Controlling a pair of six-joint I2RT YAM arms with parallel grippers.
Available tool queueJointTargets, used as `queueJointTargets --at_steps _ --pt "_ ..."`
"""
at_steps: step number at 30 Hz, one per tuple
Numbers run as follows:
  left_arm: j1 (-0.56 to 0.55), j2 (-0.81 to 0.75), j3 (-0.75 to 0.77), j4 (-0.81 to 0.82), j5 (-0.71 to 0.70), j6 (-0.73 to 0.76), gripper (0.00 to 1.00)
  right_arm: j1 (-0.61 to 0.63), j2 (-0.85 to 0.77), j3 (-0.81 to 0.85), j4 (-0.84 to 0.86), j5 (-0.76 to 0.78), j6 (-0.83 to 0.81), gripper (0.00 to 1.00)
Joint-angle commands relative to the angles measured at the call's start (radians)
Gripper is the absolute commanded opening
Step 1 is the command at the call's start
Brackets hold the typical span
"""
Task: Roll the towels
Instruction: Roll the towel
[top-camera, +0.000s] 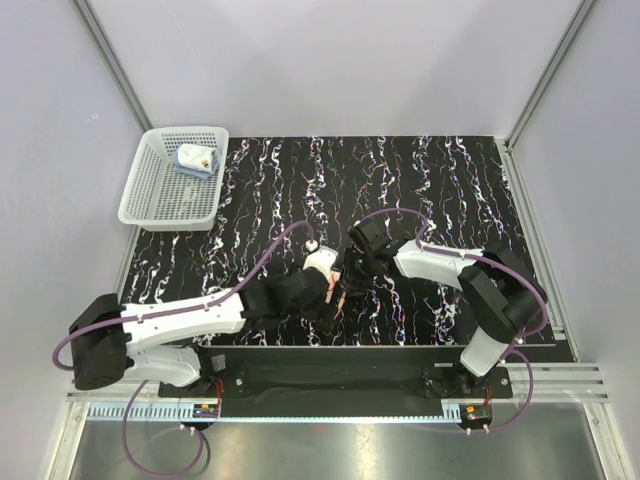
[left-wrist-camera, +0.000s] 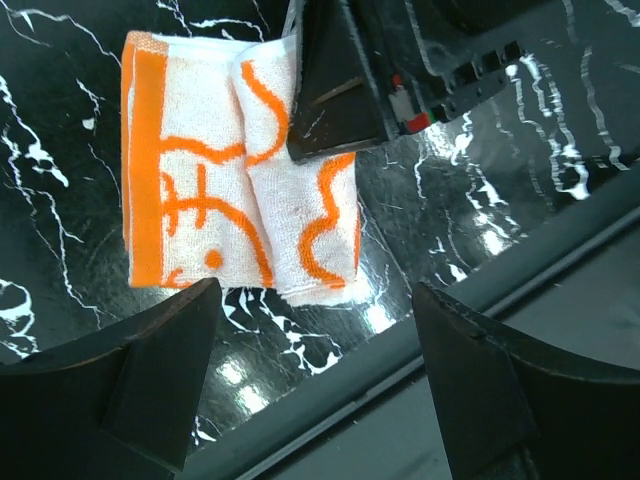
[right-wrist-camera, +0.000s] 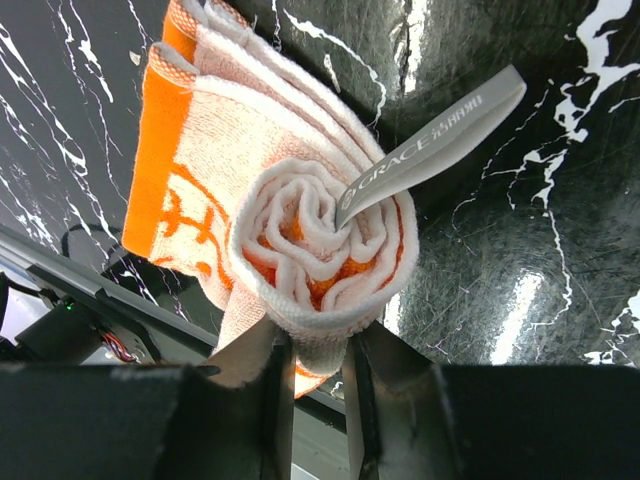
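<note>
Orange towel (right-wrist-camera: 320, 240): partly rolled. It lies on the black marbled bench (top-camera: 450, 180) between my two arms, near the front edge. One side is a tight spiral and the other is a flat flap with an orange border.
Right end effector (right-wrist-camera: 313, 345): clamped on the outer wraps at one end of the spiral. I judge the pinch is there to stop the roll from springing open.
Left end effector (left-wrist-camera: 315, 295): fingers wide apart with nothing between them. It hovers just beside the towel's near edge without touching it.
Why that split: as I read it, one side pins the roll while the other is free to deal with the loose flap.
Blue towel (top-camera: 195, 160): a small bundle inside the white basket (top-camera: 150, 200) at the far left corner, well apart from the work. It looks finished to me.
Label (right-wrist-camera: 430, 140): a grey sewn tab sticking out from the centre of the spiral. "GRACE" reads clearly, but the smaller characters after it are too fine to make out.
Other writing: none that I can read.
Step in hand: my guess is rolling the remaining flap onto the spiral.
Risk: soft terry relaxes easily, so if my right clamp slips, the wraps could loosen.
</note>
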Motion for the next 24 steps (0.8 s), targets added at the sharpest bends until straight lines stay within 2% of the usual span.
queueJointTargets --at_steps 1,9,13,19,24 --pt "-0.07 0.072 0.057 -0.001 -0.189 0.038 0.83 0.015 0.024 0.034 -0.062 0.018 -0.03 0.22" --pt "-0.149 0.272 0.161 -0.001 -0.246 0.026 0.8 0.015 0.032 0.04 -0.065 0.009 -0.035 0.21" --pt "-0.15 0.373 0.167 0.023 -0.254 0.015 0.65 0.017 0.028 0.037 -0.065 0.003 -0.035 0.2" --pt "-0.146 0.448 0.137 0.065 -0.249 -0.01 0.51 0.015 0.02 0.022 -0.064 0.0 -0.035 0.2" --pt "-0.138 0.438 0.088 0.112 -0.236 -0.016 0.26 0.017 0.024 0.014 -0.051 -0.02 -0.037 0.2"
